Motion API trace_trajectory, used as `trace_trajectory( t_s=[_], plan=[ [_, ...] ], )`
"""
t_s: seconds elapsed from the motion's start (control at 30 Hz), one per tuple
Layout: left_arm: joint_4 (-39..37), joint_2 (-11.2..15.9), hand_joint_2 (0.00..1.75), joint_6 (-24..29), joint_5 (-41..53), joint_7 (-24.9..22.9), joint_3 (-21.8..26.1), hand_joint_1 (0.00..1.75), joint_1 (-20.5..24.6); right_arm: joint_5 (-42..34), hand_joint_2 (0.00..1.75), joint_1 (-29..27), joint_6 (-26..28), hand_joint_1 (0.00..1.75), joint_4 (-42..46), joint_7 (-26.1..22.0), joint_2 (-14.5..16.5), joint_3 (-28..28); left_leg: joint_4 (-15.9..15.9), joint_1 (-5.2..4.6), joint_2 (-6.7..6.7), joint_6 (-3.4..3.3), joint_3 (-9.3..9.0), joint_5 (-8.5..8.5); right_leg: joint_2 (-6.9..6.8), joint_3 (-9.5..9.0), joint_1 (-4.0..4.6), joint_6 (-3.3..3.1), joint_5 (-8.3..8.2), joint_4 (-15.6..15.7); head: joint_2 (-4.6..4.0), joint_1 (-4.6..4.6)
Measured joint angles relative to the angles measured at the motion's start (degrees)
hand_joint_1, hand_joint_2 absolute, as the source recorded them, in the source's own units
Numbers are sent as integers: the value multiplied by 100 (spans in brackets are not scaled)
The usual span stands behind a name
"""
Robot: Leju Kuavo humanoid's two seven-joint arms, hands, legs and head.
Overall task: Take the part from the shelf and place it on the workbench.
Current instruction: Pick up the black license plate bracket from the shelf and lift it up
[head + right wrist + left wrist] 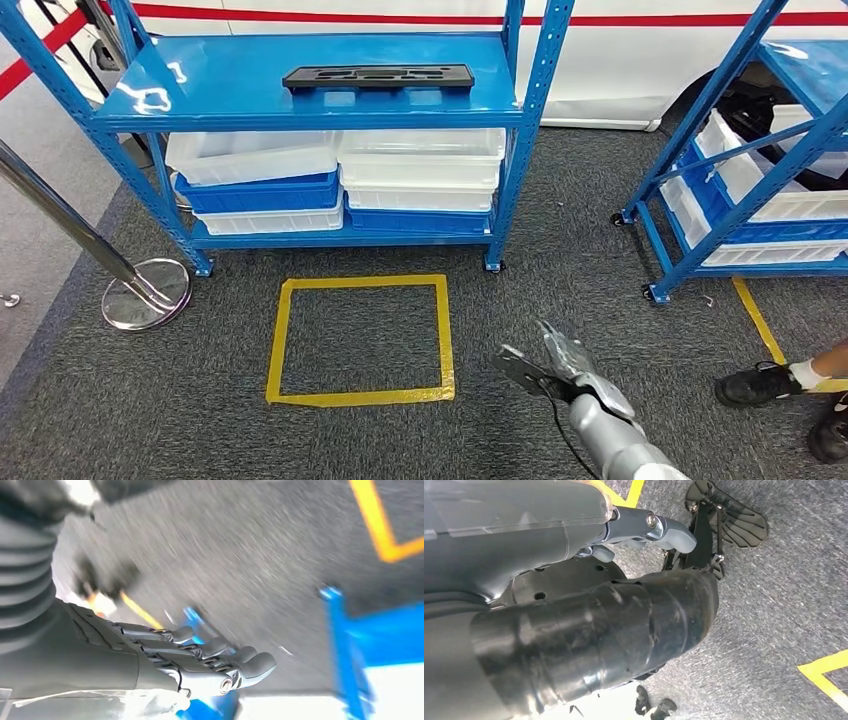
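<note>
The flat black slotted plastic part [379,77] lies untouched near the middle of the blue metal shelf's [300,118] top deck. My right hand [545,370] hangs low with fingers extended, grasping nothing, since I judge the reach still under way. I cannot tell the state of my left hand [644,530].

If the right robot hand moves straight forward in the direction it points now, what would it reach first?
The right robot hand points up-left over grey carpet toward the yellow tape square. It would probably cross that corner first; the blue metal shelf stands beyond. Depth is unclear.
</note>
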State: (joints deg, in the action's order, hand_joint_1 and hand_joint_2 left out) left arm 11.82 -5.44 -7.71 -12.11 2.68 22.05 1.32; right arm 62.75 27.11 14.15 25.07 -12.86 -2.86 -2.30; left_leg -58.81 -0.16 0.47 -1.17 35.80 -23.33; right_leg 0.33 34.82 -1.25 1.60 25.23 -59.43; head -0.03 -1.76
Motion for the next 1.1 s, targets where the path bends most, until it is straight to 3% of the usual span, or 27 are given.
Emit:
trace_trajectory(
  t_s=[0.3,0.47,0.73,0.9,1.1],
  plan=[
    [-4,-24,0,11,91,-8,-2,0,3,969,175,655,178,0,559,598,424,-1648,0,0,-15,4,30,16,-11,21,-1,3,-13,-2,0,-1],
    [-9,-45,0,-4,181,45,-11,0,12,1662,175,1007,-99,0,923,1075,632,-2608,0,0,-6,4,37,20,-2,38,-2,5,-24,-1,1,-1],
    [-18,-63,0,-7,189,52,-13,0,5,1752,175,1163,-87,0,1173,1179,729,-3122,0,0,-28,-1,52,28,-26,40,-1,5,-25,0,1,-1],
    [-24,-67,0,101,271,154,-14,0,11,2546,175,1370,168,0,1457,1609,773,-3625,0,-1,-23,-2,58,33,-18,52,-2,4,-33,0,-1,-1],
    [-24,-82,0,423,402,163,-16,0,13,2660,175,1881,-454,0,2283,1861,797,-4266,0,0,-23,2,63,42,-19,59,-1,3,-35,0,1,-1]
  ],
)
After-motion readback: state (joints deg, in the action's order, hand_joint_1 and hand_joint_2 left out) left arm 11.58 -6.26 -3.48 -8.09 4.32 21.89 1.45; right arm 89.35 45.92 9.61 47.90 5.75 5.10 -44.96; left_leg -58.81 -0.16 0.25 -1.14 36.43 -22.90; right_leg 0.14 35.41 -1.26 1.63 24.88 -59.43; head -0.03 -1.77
